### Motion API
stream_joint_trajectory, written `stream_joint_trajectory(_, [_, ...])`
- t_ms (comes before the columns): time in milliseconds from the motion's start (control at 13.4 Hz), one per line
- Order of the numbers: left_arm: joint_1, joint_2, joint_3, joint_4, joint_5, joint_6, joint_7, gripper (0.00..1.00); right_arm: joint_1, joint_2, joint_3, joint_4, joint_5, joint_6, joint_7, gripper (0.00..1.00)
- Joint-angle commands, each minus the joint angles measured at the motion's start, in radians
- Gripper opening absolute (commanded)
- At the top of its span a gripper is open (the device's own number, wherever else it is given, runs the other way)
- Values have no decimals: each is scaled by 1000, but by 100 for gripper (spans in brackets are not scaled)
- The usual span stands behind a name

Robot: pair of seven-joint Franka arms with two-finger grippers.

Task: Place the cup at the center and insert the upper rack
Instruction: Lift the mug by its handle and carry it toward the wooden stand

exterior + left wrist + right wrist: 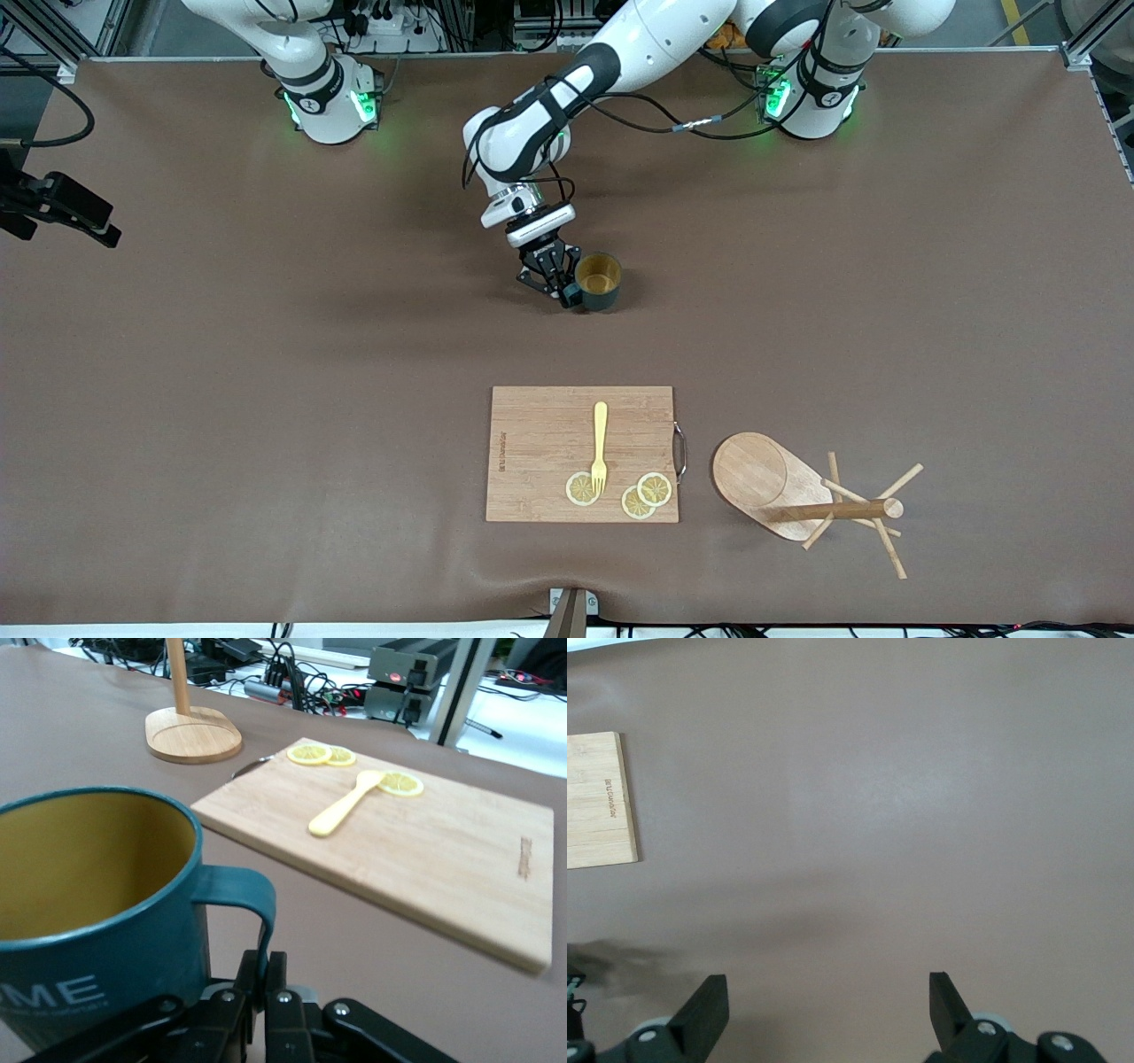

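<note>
Brown-matted desk (221,399): the cup (600,281) stands at center, the left gripper (560,282) apparently clamping its handle. Upper rack (802,494) at the board's (580,452) three o'clock. Right gripper (828,1003) waits, fingers (704,1010) spread.

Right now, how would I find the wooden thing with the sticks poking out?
Start at the wooden cutting board near the front camera's edge of the brown table. Beside it, toward the left arm's end, stands the upper rack. Unlike the flat board, it has an oval base, a round post and thin pegs sticking outward.
</note>
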Motion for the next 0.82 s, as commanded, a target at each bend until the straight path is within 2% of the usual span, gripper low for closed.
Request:
stream_joint_trajectory(0, [36,-53,-9,45,-99,6,97,0,9,12,-6,28,-17,-22,11,100])
stream_joint_trajectory(223, [76,-76,-12,123,-213,6,255,0,7,13,-6,28,-17,-25,13,100])
stream_joint_trajectory(447, [131,-131,-13,155,-326,15,371,0,6,13,-4,28,-17,-25,13,100])
stream_joint_trajectory(745, [224,-231,-10,165,-481,102,497,0,6,13,-4,28,-17,-25,13,100])
